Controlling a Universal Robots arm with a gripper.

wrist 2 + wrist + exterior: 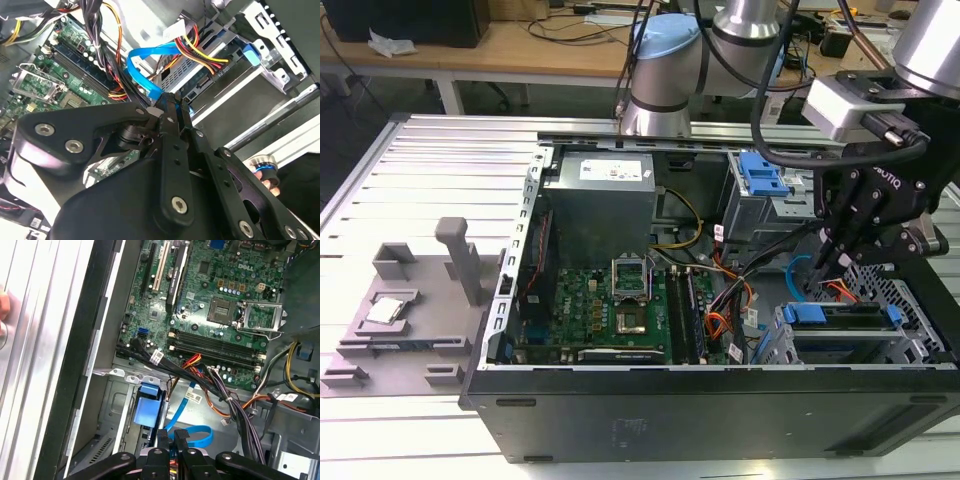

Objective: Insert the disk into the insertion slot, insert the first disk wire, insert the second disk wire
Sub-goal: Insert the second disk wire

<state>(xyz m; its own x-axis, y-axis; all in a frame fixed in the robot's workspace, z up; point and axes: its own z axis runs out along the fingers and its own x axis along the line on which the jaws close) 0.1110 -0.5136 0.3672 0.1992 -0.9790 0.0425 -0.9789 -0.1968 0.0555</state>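
The disk (840,318), held in its blue frame, lies inside the insertion slot (912,300), a perforated metal cage at the exterior view's right end of the open computer case. The first disk wire (200,50), orange-red strands, ends in a dark plug (222,67) seated against the disk's rear edge. The second disk wire (142,57) is a blue cable that loops up (196,435) to my gripper (170,98). My gripper (820,272) hangs just above the disk's rear edge, its fingers (163,440) shut on that cable's plug end.
The motherboard (610,310) and power supply (600,195) fill the case's left half. A grey box with a blue latch (760,180) stands behind the cage. Black cable bundles (235,405) cross beside the disk. Grey fixtures (410,310) lie on the table left of the case.
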